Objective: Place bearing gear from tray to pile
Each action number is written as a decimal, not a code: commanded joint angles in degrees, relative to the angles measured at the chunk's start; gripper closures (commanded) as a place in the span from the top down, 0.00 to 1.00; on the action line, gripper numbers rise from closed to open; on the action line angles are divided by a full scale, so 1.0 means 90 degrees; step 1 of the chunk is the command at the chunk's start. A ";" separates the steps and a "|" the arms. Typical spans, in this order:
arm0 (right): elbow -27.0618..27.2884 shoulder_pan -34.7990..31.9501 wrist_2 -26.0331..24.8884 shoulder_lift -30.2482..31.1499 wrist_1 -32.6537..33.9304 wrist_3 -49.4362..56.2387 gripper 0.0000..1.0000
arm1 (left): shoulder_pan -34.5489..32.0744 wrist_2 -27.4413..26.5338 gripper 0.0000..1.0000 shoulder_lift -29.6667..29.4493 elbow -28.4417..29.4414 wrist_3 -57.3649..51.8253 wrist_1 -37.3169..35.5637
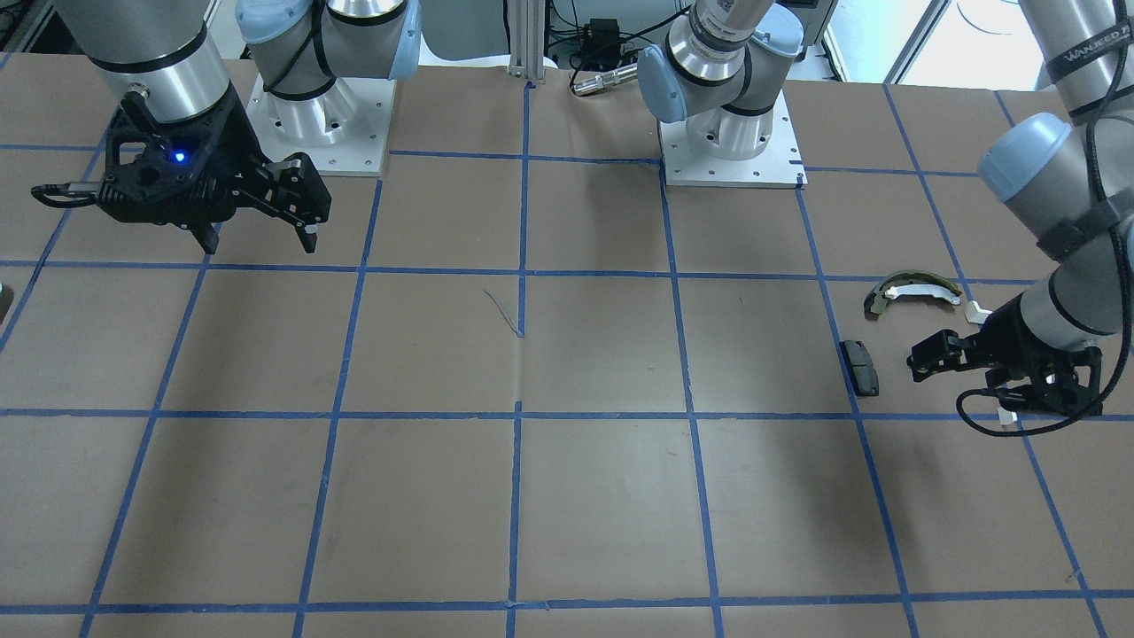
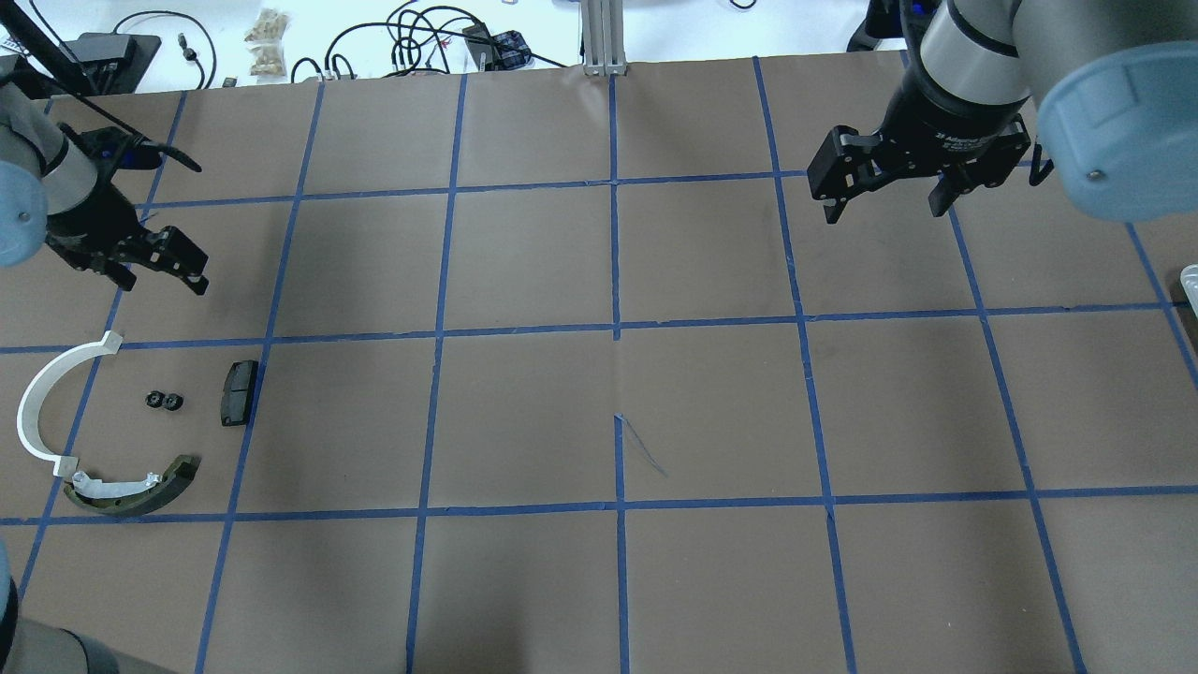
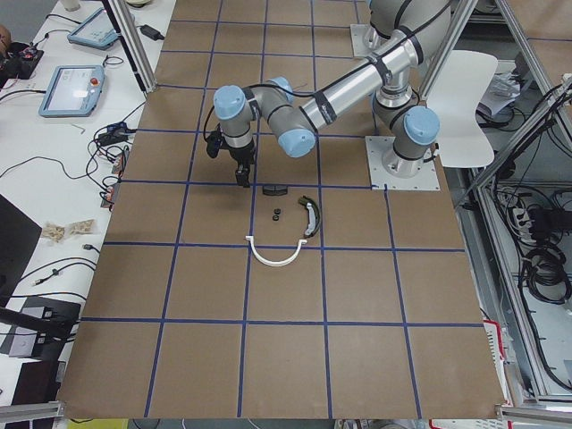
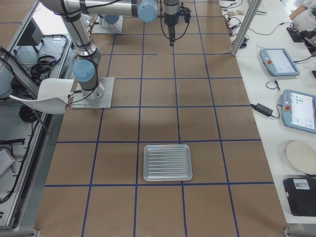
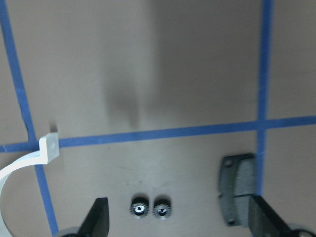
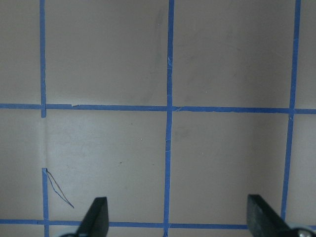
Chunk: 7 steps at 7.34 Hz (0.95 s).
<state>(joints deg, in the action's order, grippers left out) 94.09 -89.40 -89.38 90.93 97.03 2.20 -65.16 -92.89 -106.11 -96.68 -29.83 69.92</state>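
Table (image 2: pixel 655 281) w/ bearing gears (image 2: pixel 164 401) lying loose, apart from left pincer (image 2: pixel 161 277), open & empty.

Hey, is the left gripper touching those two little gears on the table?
Apart. The overhead view shows a clear gap between the left gripper and the gears.

The table (image 2: pixel 711 412) is showing brown paper under a blue tape grid (image 2: pixel 615 281). The arc (image 5: pixel 48 148) is showing white, the curved piece (image 2: pixel 178 473) olive-dark with a white strip, the pad (image 2: pixel 240 393) black. The 2 gears (image 5: pixel 139 208) are showing black with silvery centres. The tray (image 4: pixel 167 162) is shining silver, ridged in stripes. The left gripper (image 2: pixel 164 281) and right gripper (image 2: pixel 883 213) are showing black.
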 commanded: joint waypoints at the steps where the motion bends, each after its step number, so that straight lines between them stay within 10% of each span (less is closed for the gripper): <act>1: 0.0014 0.0001 0.0010 0.0004 0.0000 0.0000 1.00 | -0.0978 0.0233 1.00 0.0499 0.0107 0.1181 0.0374; 7: -0.0064 -0.0038 -0.0127 0.0072 0.0058 0.0000 1.00 | -0.2730 0.0310 1.00 0.1603 0.0205 0.1654 0.1361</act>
<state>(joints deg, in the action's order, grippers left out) 93.94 -89.60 -90.14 91.20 97.34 2.38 -88.74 -90.86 -93.30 -94.88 -14.99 81.32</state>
